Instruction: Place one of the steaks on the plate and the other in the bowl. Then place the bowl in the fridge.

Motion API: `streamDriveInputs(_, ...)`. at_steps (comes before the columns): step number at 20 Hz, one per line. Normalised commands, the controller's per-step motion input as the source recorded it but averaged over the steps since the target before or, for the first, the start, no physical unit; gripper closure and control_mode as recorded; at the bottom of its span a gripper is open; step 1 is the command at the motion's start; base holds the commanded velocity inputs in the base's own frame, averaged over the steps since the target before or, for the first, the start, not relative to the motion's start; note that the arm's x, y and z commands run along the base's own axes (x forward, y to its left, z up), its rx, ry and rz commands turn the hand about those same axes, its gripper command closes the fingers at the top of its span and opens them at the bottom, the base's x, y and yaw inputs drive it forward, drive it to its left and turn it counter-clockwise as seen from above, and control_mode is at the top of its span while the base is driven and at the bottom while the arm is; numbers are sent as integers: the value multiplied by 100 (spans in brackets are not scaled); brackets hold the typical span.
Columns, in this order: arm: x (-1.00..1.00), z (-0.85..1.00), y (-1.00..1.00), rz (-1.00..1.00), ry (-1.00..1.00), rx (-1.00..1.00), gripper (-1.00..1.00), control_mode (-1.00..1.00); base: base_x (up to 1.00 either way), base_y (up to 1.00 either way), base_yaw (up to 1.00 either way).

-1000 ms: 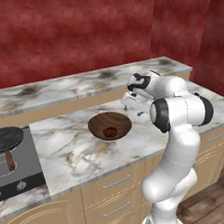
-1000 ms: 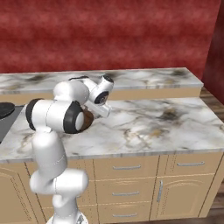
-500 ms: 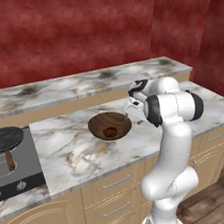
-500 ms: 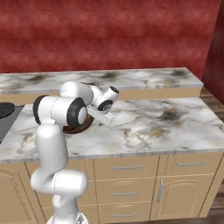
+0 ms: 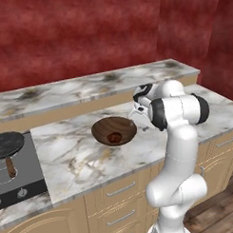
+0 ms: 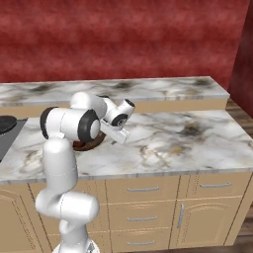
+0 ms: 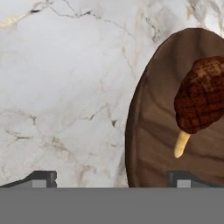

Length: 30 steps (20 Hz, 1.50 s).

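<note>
On the marbled white-and-grey stone tabletop (image 5: 77,153) you have one shallow round dark brown wooden bowl (image 5: 114,131), and inside it lies one dark reddish-brown chicken drumstick, a small rounded piece. From the hand view you can see that same drumstick (image 7: 202,95) more closely: it rests on the grained inner surface of the bowl (image 7: 153,131), toward the side away from the bare marble, with one pale bone-like stub sticking out from under its edge. You will count one drumstick here.

Your white arm's jaws (image 5: 137,110) hang just beside the bowl's rim, on the side away from the stove, and they stand wide apart with nothing between them. In the hand view the two dark finger tips (image 7: 43,178) sit far from each other, one over bare marble and the other over the bowl's wood. From the right base view the jaws (image 6: 118,133) sit low over the tabletop (image 6: 173,143), with the bowl (image 6: 88,144) mostly hidden behind the arm.

To your far left, one black round frying pan (image 5: 8,143) with a brown handle sits on the dark stove top (image 5: 25,178).
</note>
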Motion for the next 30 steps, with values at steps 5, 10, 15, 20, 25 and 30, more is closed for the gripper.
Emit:
streamDriveInputs(5,0,-6,24,0,0,0,-100,-100,0,0,0)
streamDriveInputs(10,0,-16,25,0,3,0,-100,-100,0,0,0)
streamDriveInputs(15,0,-25,15,0,5,0,-100,-100,0,0,0)
streamDriveInputs(20,0,-17,5,0,1,0,-100,-100,0,0,0)
streamDriveInputs(25,0,0,5,-2,-3,0,-100,-100,0,0,0)
streamDriveInputs(30,-35,0,6,-8,-9,0,-100,-100,0,0,0)
